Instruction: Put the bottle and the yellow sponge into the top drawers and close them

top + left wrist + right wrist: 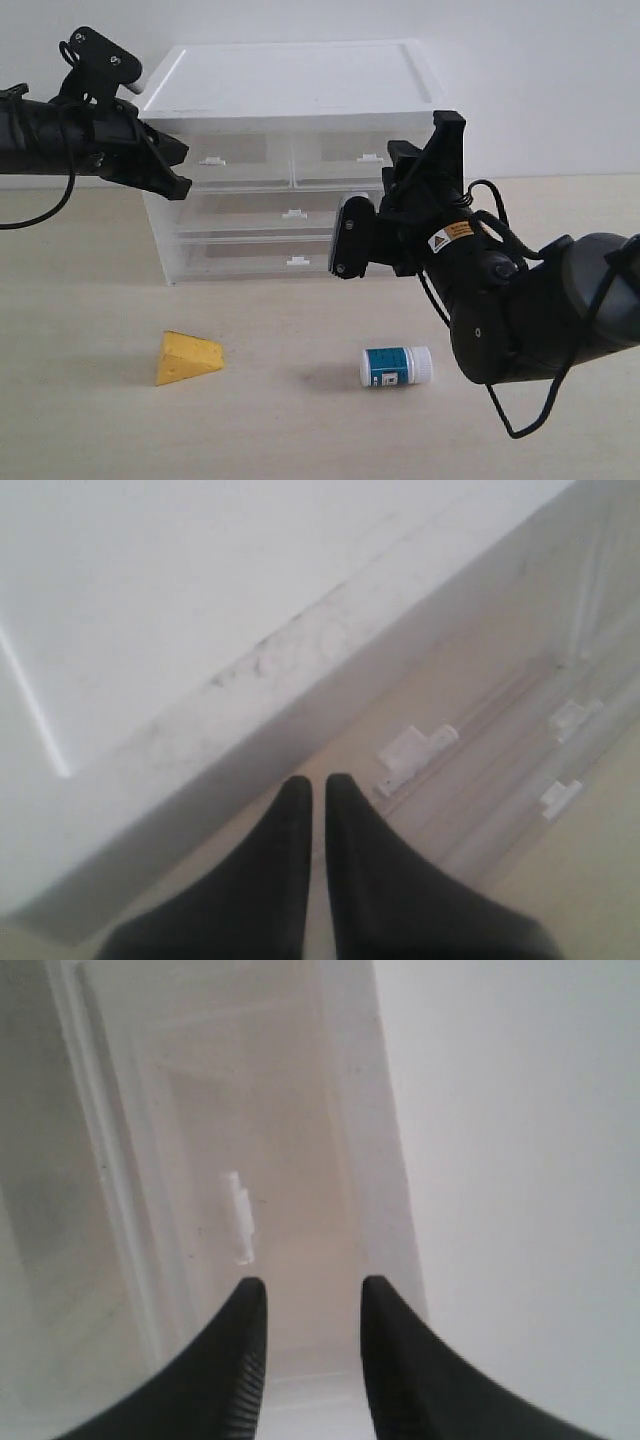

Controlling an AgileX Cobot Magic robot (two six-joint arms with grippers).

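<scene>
The table (90,440) is carrying everything you are working with. The white cabinet (290,75) is standing at its far side, with its drawer fronts turned toward the exterior camera.

Your right gripper (425,148) is reaching in from the right and hanging in front of the cabinet's upper right part. Its fingers (240,1360) are standing partly apart, with nothing between them. They are pointing at the front of the right top drawer.

Your left gripper (317,782) is hanging by the cabinet's upper left corner. Its jaws are pressing almost together and gripping nothing. I cannot tell whether it is touching the cabinet.

The two top drawers (240,150) are sitting side by side under the cabinet's lid, both pushed in flush.

The yellow sponge (188,357) is lying on the table in front of the cabinet, toward the left. It is well apart from both grippers.

The bottle (396,366) is lying on its side on the table further right, below your right arm. Its cap is pointing right.

A small tab handle (371,158) is showing on the right top drawer, near your right gripper.
</scene>
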